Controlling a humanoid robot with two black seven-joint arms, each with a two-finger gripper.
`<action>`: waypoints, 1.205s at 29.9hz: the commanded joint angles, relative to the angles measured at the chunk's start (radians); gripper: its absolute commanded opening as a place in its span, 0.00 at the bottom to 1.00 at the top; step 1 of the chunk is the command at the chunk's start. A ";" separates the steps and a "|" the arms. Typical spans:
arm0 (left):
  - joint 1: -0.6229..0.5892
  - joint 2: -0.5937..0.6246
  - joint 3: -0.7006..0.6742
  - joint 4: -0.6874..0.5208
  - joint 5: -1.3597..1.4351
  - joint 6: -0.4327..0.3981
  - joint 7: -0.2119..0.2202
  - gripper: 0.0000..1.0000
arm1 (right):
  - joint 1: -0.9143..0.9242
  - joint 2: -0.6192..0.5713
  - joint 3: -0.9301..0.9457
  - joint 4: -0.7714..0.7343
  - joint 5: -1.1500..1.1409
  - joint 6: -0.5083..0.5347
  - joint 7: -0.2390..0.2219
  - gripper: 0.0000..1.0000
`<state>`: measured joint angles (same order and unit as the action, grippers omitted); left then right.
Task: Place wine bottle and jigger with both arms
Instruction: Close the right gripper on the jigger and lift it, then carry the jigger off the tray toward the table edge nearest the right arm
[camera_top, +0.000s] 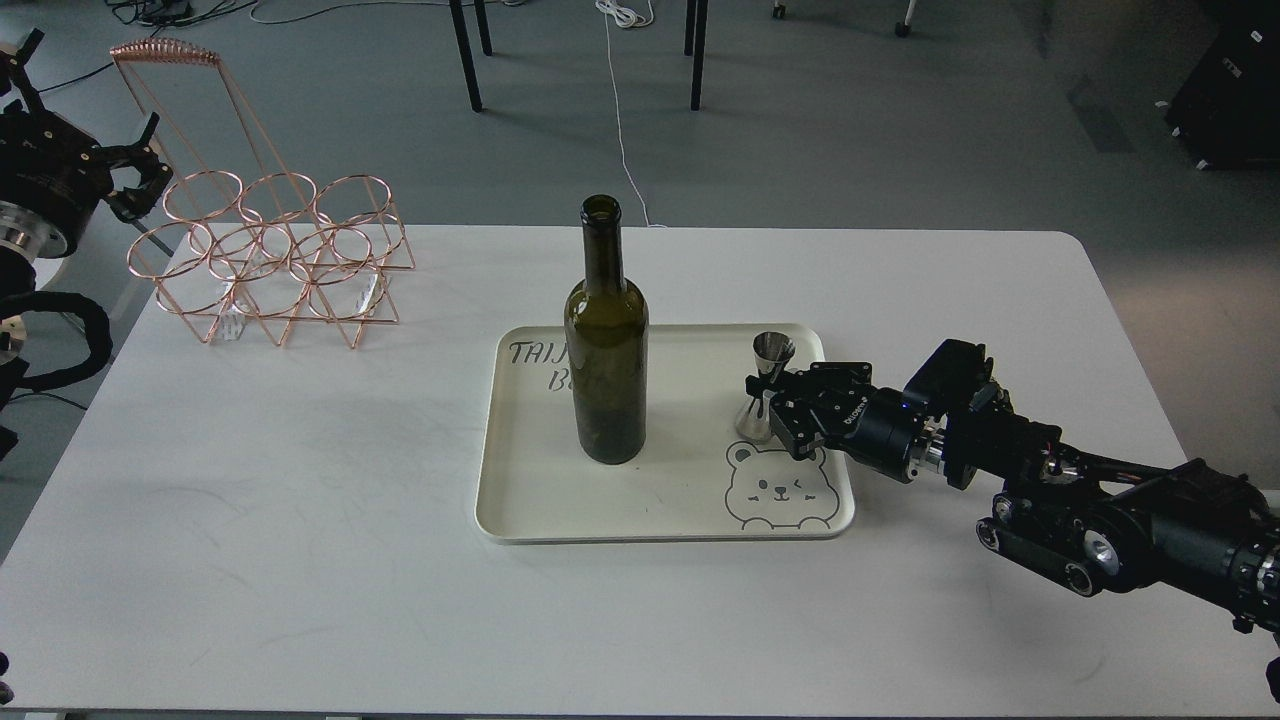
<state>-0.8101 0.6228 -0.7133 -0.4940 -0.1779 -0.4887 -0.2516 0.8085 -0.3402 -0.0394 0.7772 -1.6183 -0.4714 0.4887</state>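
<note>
The wine bottle (606, 340) stands upright on the left half of a cream tray (520, 510). The jigger (765, 388) stands upright on the tray's right side, above a printed bear. My right gripper (772, 412) reaches in from the right at the jigger. Its fingers sit on either side of the jigger's waist, nearly shut, closed on it. My left gripper (148, 165) is pulled back off the table's far left corner, beside the copper rack. It is open and empty, far from the bottle.
A copper wire bottle rack (270, 260) with a tall handle stands at the table's back left. The white table's right edge runs beneath my right arm. Chair legs and cables are on the floor behind.
</note>
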 joint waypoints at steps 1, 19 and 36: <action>-0.001 0.003 0.000 0.000 0.000 0.000 -0.001 0.98 | 0.006 0.000 0.004 0.000 0.000 -0.017 0.000 0.15; -0.009 0.028 0.000 -0.051 0.001 0.000 0.006 0.98 | -0.047 -0.163 0.305 -0.018 0.049 -0.017 0.000 0.15; -0.021 0.025 0.000 -0.057 0.003 0.000 0.006 0.98 | -0.255 -0.312 0.316 -0.049 0.316 -0.017 0.000 0.16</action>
<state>-0.8327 0.6484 -0.7133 -0.5494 -0.1749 -0.4887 -0.2453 0.5723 -0.6541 0.2777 0.7482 -1.3034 -0.4888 0.4887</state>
